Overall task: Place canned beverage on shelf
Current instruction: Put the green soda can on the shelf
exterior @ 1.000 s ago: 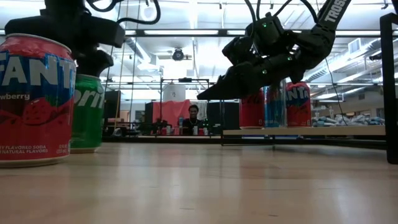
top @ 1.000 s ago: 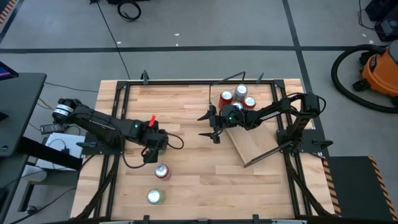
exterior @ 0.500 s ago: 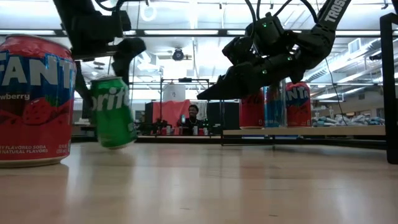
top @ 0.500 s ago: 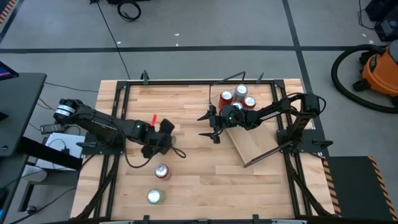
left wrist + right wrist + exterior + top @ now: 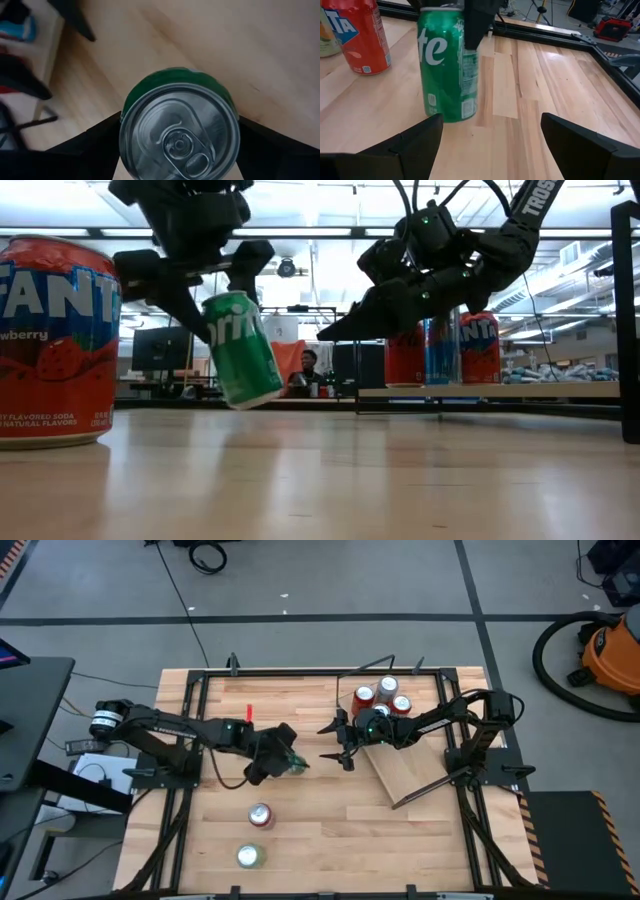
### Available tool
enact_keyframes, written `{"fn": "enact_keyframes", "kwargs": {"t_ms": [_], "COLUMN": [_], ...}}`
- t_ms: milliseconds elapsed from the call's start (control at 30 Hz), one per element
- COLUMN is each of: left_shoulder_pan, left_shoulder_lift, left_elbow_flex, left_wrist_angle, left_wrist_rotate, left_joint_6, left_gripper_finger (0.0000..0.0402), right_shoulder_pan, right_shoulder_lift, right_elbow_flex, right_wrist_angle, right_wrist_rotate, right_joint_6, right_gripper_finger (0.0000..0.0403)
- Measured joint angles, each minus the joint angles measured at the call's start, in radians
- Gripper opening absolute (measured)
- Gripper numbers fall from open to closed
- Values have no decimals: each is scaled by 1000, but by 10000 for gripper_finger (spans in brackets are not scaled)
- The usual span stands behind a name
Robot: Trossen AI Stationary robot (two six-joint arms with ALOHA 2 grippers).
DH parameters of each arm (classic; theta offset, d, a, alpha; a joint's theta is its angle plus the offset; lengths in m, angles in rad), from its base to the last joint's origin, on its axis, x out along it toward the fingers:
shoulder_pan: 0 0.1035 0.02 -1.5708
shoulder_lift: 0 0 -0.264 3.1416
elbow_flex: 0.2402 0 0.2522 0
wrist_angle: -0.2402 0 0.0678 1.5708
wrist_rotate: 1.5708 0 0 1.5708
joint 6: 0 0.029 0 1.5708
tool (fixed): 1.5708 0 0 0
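Note:
My left gripper [image 5: 281, 755] is shut on a green Sprite can [image 5: 294, 762] over the middle of the table. The low view shows the can [image 5: 243, 351] tilted and off the tabletop. My right gripper [image 5: 336, 747] hangs open and empty just right of the can, at the near-left edge of the shelf [image 5: 412, 768]. The can also shows in the right wrist view [image 5: 447, 62]. The shelf is a light-wood board set askew with black rods along its edges. Four cans [image 5: 384, 696] stand on its far end. My left gripper pinches the Sprite can's side wall near its top rim [image 5: 129, 107] between its two fingers [image 5: 102, 137]. The fingers come from above, slanting down. The can hangs tilted below them, clear of the table, its bottom swung toward the shelf.
A red Fanta can [image 5: 260, 816] and another can [image 5: 248, 857] stand on the near-left part of the table. The Fanta can fills the left of the low view [image 5: 55, 340]. A black frame [image 5: 300, 672] runs along the table's edges. A person sits in the room behind [image 5: 310, 365].
My left gripper has gone up and toward the table's right edge, carrying the Sprite can. The can stood upright on the table a second ago. Now it is lifted clear and tilted, closer to my right gripper and the shelf.

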Motion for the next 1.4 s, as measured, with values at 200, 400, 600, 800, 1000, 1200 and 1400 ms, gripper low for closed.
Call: {"fn": "enact_keyframes", "kwargs": {"t_ms": [200, 400, 600, 800, 1000, 1200, 1400], "left_shoulder_pan": [3, -14, -13, -5, -6, -6, 1], "left_shoulder_lift": [73, 88, 91, 91, 91, 90, 88], "left_elbow_flex": [4, 4, 50, 113, 158, 261, 353], "left_wrist_angle": [33, 88, 67, 33, -10, -190, -379], "left_wrist_rotate": [36, 8, -34, -45, -75, -170, -208], "left_joint_6": [33, 40, -13, -149, -198, -225, -644], "left_gripper_finger": [319, 347, 369, 370, 370, 370, 370], "right_shoulder_pan": [16, 56, 87, 91, 91, 91, 91], "right_shoulder_lift": [0, 0, 0, -1, -2, -2, -24], "right_elbow_flex": [0, 0, 0, 0, 0, 0, 0], "right_wrist_angle": [-26, -69, -69, -68, -68, -78, -113], "right_wrist_rotate": [-2, 37, 100, 113, 115, 156, 190], "right_joint_6": [53, 54, 51, 48, 48, 48, 44], "right_gripper_finger": [348, 348, 348, 348, 348, 348, 348]}}
